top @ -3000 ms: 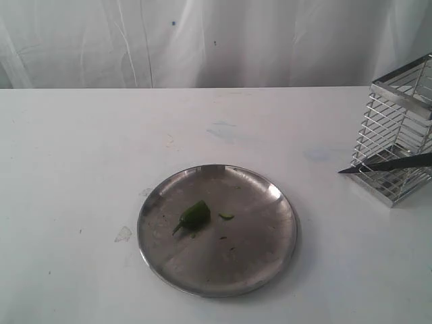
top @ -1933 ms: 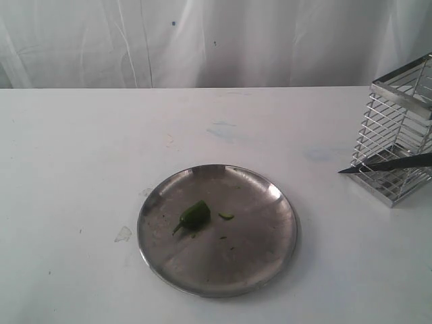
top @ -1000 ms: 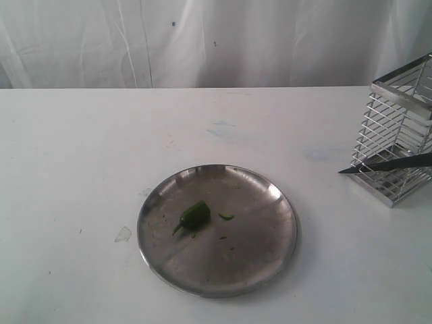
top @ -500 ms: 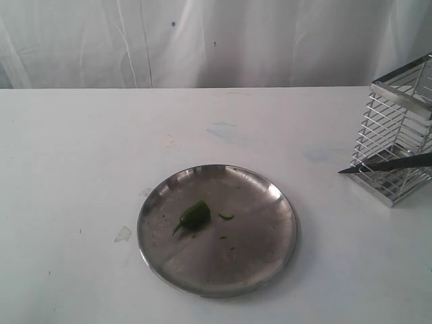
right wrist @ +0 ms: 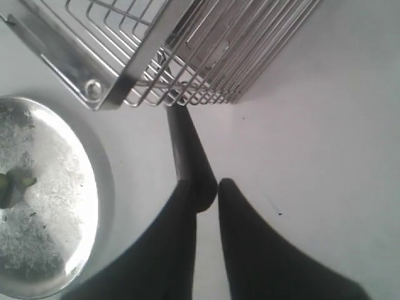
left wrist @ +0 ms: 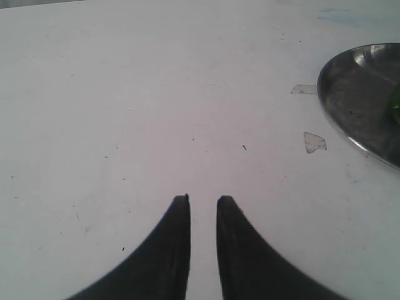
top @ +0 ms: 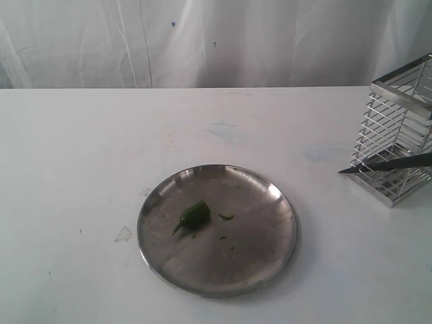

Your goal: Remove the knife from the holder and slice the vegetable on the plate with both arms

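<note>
A round, shallow, dull silver steel plate (top: 270, 263) sits on a white table (top: 81, 148) at the lower centre of the exterior view. On the plate's left half lies a small dark green chilli pepper (top: 196, 214), its thin stem pointing to the lower left. Just to its right, not touching it, lies one small green cut piece (top: 226, 217).

Further back, at the right edge of the frame, a long slim all-black knife (top: 388, 163) lies nearly level. Its pointed tip aims left and the rest runs out of frame. It crosses the foot of a tall square holder of shiny chrome wire bars (top: 398, 111), which stands upright, well apart from the plate. I cannot tell whether the blade passes through the bars or in front of them.

In the right wrist view, the right gripper (right wrist: 207, 184) has its black fingertips above the butt of the knife handle, not yet around it. The fingertips are slightly open, and the handle is not clamped.

In the left wrist view, the left gripper (left wrist: 202, 200) hangs over the table beside the plate's rim, fingers slightly parted, grasping nothing.

Farthest back, a white curtain (top: 270, 40) fills the top of the exterior view.
</note>
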Action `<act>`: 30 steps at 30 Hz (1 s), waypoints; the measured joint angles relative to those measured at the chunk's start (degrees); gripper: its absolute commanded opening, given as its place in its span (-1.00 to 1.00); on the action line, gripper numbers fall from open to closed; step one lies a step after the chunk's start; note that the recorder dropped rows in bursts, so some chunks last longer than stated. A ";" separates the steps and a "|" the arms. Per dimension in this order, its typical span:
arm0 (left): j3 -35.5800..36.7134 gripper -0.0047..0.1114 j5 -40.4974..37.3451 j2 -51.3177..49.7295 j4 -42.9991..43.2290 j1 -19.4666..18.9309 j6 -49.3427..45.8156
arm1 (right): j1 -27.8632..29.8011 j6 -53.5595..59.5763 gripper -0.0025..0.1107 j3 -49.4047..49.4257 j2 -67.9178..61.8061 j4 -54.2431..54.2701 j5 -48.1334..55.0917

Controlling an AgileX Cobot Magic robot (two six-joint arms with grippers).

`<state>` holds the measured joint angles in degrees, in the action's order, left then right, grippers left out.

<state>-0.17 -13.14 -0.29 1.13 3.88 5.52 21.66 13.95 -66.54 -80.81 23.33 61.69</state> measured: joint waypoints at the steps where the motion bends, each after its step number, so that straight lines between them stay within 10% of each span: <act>1: 0.00 -0.53 0.00 0.00 0.00 0.00 0.00 | -0.12 0.33 -0.44 0.13 0.00 0.00 0.00; 8: 0.00 -0.53 0.00 0.00 0.00 0.00 0.00 | -0.50 0.62 -0.05 2.68 0.00 0.36 -0.94; 30: 0.00 -0.53 0.00 0.00 0.00 0.00 0.00 | -0.50 0.62 -0.05 8.40 -3.72 8.45 -10.88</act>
<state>-0.17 -13.14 -0.29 1.13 3.88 5.52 21.15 14.57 -58.14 -84.53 31.78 50.81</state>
